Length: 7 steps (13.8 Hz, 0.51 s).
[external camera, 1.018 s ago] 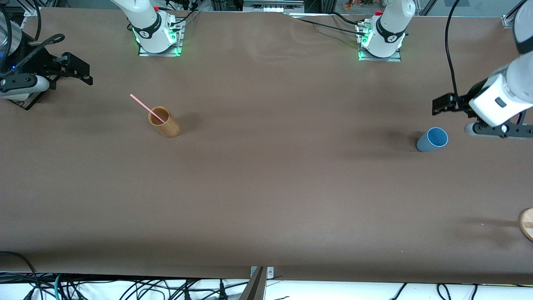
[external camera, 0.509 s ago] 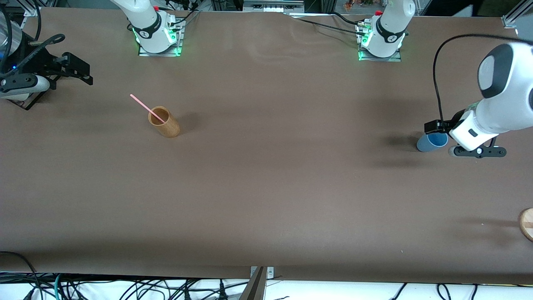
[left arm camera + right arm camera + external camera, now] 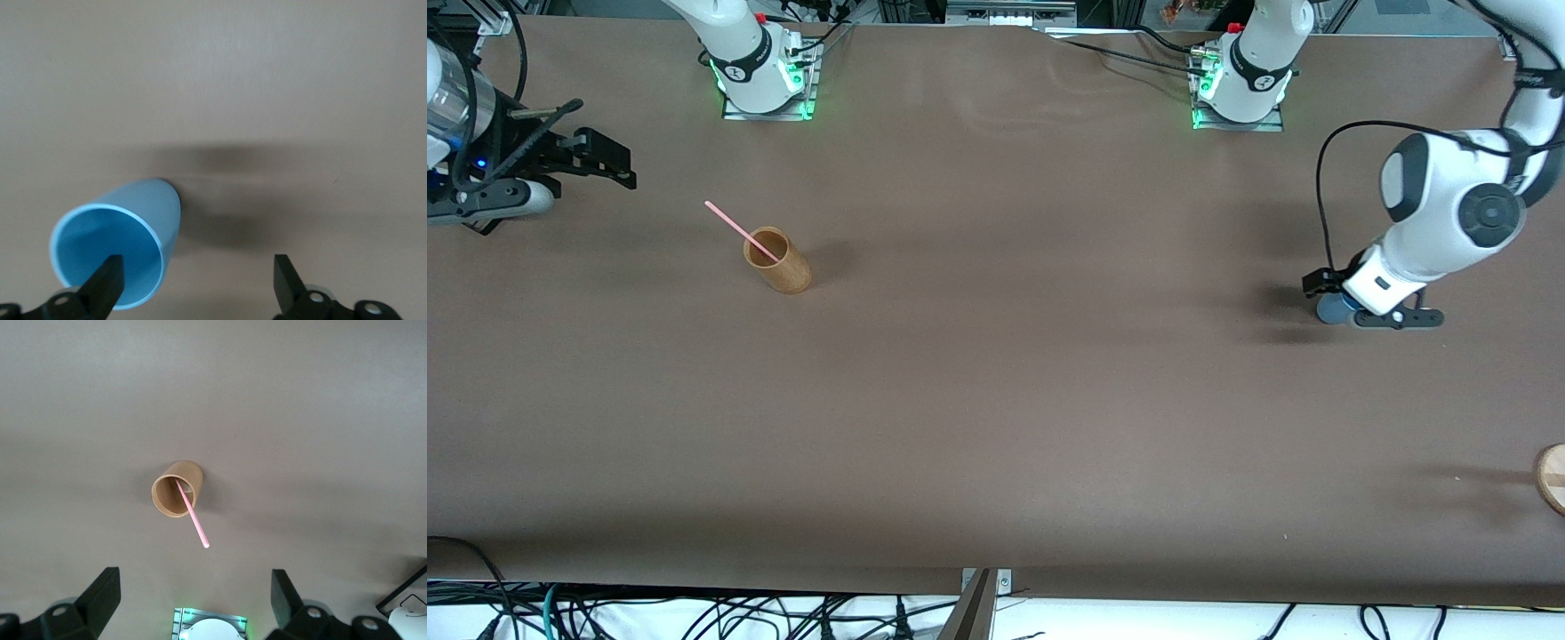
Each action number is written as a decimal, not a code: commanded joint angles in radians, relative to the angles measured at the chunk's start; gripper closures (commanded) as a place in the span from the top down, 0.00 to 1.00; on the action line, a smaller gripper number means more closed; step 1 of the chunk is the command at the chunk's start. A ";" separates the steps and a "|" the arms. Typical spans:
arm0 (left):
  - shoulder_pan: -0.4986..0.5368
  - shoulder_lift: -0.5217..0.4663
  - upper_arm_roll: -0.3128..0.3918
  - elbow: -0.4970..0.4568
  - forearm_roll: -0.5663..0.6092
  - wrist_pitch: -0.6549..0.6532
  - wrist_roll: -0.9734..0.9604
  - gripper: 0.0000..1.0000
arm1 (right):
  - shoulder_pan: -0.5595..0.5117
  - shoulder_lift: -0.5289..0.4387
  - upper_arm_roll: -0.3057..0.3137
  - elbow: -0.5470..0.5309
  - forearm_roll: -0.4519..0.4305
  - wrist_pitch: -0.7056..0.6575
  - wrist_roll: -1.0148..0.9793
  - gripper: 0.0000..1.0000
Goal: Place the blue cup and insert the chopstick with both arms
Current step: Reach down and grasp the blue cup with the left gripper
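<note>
Left gripper [image 3: 197,283], open, is just above and beside the small muted-blue tapered cup [image 3: 120,240] at frame right; open right gripper [image 3: 193,600] is waiting; thin pink chopstick [image 3: 740,230] is sitting in the tan wooden cup [image 3: 778,260], nothing placed yet.

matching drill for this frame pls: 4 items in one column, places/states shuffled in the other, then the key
Items
1. blue cup
2. chopstick
3. left gripper
4. right gripper

Places/states
A. stands slanted in the wooden cup
B. open, up at the right arm's end of the table, waiting
C. on the table at the left arm's end, not gripped
D. open, low at the blue cup, one finger in front of the cup's mouth

Pairs: 1-C, 2-A, 3-D, 4-B
</note>
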 commanded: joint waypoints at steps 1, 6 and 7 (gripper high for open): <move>0.042 0.042 -0.014 -0.012 0.039 0.043 0.000 0.51 | 0.000 0.009 -0.004 -0.005 0.005 0.007 -0.008 1.00; 0.045 0.062 -0.011 0.010 0.039 0.043 0.000 0.00 | 0.000 0.020 -0.004 -0.005 0.012 0.005 -0.007 1.00; 0.045 0.061 -0.011 0.013 0.039 0.040 0.000 0.00 | 0.000 0.022 -0.004 -0.005 0.012 0.007 -0.007 1.00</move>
